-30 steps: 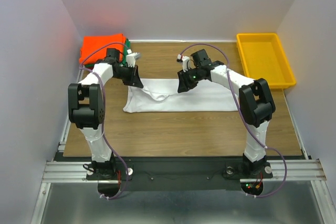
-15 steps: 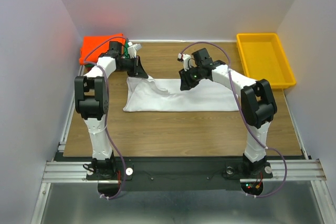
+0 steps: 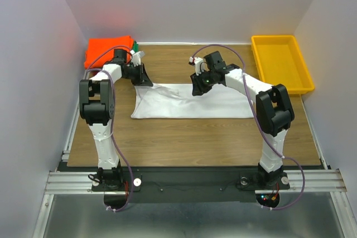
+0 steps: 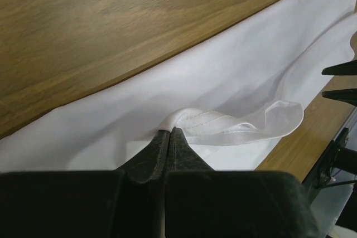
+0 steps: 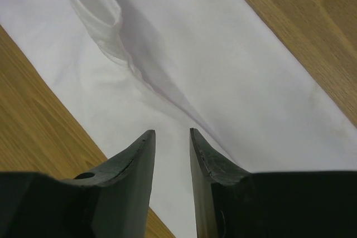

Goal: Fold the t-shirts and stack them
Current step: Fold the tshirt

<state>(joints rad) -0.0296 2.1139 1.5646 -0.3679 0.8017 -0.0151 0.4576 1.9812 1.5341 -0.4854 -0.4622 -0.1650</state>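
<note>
step: folding the white t-shirt, spread across tabletop | left tool pinching its stitched edge at far-left corner; right tool slightly spread above it, empty | next: right probably needs a grip before folding

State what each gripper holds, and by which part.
Left gripper pinches the white t-shirt by a stitched hem fold. Right gripper, open over it, holds nothing.

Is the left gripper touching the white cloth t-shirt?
Touching: in the left wrist view the left gripper is shut, pinching the stitched hem of the white cloth t-shirt.
</note>
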